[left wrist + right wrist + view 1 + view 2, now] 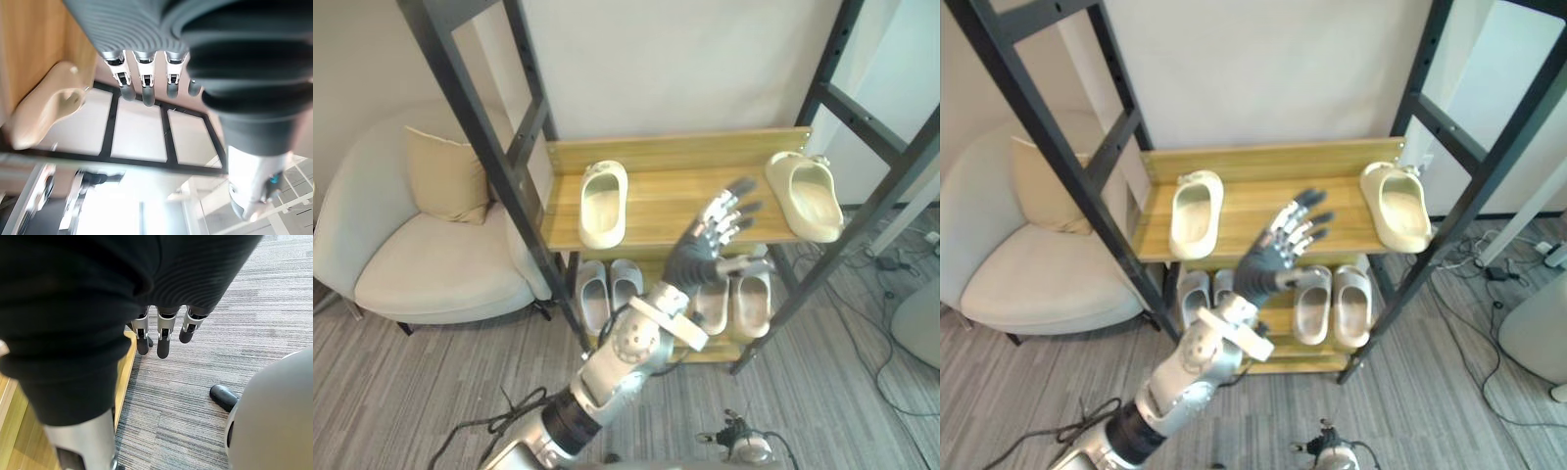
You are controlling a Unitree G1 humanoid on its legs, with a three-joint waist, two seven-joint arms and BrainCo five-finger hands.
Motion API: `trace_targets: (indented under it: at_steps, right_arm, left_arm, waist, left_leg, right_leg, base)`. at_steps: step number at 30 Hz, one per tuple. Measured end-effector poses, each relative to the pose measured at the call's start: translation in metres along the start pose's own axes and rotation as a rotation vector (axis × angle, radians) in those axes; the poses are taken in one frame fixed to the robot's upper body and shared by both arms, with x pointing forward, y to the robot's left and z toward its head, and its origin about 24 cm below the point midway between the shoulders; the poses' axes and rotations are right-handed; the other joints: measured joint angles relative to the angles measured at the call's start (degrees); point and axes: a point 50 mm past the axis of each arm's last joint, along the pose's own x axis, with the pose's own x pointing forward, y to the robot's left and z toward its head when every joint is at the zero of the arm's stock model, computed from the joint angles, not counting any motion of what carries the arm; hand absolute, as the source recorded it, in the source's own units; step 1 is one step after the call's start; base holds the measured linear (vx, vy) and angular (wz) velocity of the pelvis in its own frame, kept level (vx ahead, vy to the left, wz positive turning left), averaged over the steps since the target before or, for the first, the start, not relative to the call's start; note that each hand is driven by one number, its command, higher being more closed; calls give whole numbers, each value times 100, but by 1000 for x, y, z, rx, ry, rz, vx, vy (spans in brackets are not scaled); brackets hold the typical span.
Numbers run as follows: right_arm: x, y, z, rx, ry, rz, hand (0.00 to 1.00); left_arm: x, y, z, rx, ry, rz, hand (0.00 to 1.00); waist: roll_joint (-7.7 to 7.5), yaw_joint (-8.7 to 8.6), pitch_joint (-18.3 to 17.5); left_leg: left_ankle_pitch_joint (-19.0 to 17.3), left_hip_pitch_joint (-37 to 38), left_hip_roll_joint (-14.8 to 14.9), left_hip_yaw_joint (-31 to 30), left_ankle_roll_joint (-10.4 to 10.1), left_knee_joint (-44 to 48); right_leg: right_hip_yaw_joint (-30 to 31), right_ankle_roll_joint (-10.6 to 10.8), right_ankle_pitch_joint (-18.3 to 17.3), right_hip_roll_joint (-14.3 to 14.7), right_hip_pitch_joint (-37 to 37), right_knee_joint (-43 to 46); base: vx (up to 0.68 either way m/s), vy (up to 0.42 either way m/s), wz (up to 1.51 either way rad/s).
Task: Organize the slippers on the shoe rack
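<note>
Left eye view: the rack (489, 147) has two cream slippers on its upper shelf (675, 157). The left slipper (603, 203) lies near the shelf's left end, and the right slipper (805, 196) lies at its right end, partly over the edge. The left hand (710, 240) is raised in front of the shelf between them, fingers spread and released, holding nothing. Both slippers are apart from it, the right one off past the fingertips. On the lower shelf stand a grey pair (607, 289) and a beige pair (754, 299). An armchair (431, 264) with a cushion (450, 176) stands left of the rack.

Left wrist view: the fingers (146, 88) hang straight in a row, and the right slipper lies on the wood to one side, well clear of the tips.

Right wrist view: the right hand (166, 328) points down at the carpet (195, 406) beside a wooden shelf edge (124, 367), fingers relaxed and holding nothing.
</note>
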Motion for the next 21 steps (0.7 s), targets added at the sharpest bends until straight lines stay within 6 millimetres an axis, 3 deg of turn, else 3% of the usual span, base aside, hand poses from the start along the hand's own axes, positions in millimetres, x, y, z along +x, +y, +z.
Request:
trace_targets:
  at_steps: [4, 8, 14, 21]
  right_arm:
    - [0, 0, 1, 1, -1, 3, 0]
    - [0, 1, 2, 4, -5, 15, 0]
    - [0, -9, 0, 56, -1, -7, 0]
    - [1, -17, 1, 48, -6, -23, 0]
  left_arm:
    - [16, 28, 25, 72, -112, 115, 0]
    - [20, 60, 33, 144, -124, 231, 0]
    - [9, 130, 50, 308, -107, 458, 0]
    - [-13, 186, 60, 477, -8, 587, 0]
  waist:
    - [1, -19, 0]
    - [1, -46, -1]
    - [-6, -63, 1]
    - [-90, -87, 55]
  left_leg:
    - [-1, -1, -5, 42, -1, -24]
    - [0, -3, -10, 54, -1, -54]
    - [1, -71, -27, 32, 0, -57]
    - [4, -65, -27, -31, -2, -60]
  right_leg:
    - [33, 1, 1, 5, -27, -8]
    - [43, 1, 1, 10, -43, -25]
    - [7, -9, 28, 23, -65, -100]
    - [-57, -31, 47, 47, -25, -172]
  base:
    - [6, 4, -3]
    - [0, 0, 0]
    - [1, -1, 1]
    - [-23, -15, 4]
